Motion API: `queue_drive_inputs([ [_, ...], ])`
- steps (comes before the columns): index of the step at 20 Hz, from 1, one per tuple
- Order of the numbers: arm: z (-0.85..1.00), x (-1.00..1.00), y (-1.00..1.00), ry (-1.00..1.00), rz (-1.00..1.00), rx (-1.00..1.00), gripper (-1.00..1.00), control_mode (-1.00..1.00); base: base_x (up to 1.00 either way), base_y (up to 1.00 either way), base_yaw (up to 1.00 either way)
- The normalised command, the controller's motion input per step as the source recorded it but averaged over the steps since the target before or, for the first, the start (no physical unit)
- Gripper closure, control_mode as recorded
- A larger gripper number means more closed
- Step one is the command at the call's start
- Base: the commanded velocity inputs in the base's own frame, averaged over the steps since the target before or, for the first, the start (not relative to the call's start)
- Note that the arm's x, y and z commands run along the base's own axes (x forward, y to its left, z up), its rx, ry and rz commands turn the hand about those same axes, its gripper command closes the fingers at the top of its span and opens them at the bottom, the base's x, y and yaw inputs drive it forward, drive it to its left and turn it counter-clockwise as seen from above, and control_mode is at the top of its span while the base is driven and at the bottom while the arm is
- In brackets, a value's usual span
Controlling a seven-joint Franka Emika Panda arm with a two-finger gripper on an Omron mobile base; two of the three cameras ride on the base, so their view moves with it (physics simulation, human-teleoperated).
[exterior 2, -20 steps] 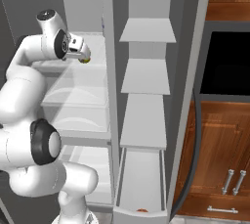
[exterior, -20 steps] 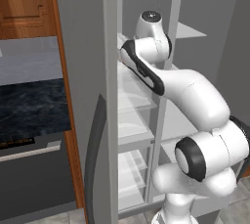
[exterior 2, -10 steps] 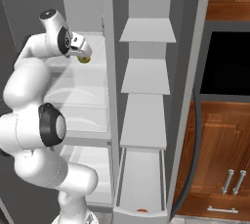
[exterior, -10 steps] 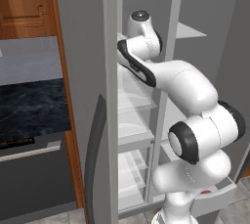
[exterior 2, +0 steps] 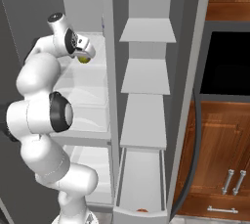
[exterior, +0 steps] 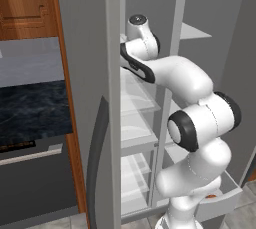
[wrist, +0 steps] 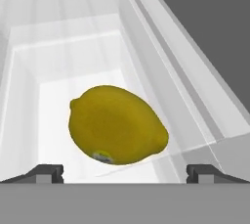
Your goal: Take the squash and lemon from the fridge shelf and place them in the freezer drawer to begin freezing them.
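Since a second ago the white arm has folded in closer to the fridge, elbow nearer the base, hand remaining at the upper compartment. The long, pale grey-white freezer drawer (exterior 2: 141,189) stands pulled open at the bottom, and the small orange-red rounded squash (exterior 2: 141,211) lies just inside its front wall. Higher up, the flat white ribbed fridge shelf (wrist: 73,96) carries the small yellow-green oval lemon (wrist: 117,124), which sits near the shelf's side wall. The two-finger gripper (wrist: 125,171) is spread wide, its dark fingertips (wrist: 46,171) apart on either side below the lemon, clasping nothing. From the right base view the lemon (exterior 2: 84,59) shows just under the hand.
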Motion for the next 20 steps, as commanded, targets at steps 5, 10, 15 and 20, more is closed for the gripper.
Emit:
queue_drive_inputs([
  [5, -0.11, 0.12, 0.00, 0.00, 0.00, 0.00, -1.00, -1.00, 0.00, 0.00, 0.00],
  [10, -0.10, 0.19, 0.00, -0.02, 0.00, 0.00, -1.00, -1.00, 0.00, 0.00, 0.00],
  [15, -0.11, 0.24, 0.00, -0.03, 0.00, 0.00, -1.00, -1.00, 0.00, 0.00, 0.00],
  [20, -0.09, 0.23, 0.00, -0.03, 0.00, 0.00, -1.00, -1.00, 0.00, 0.00, 0.00],
])
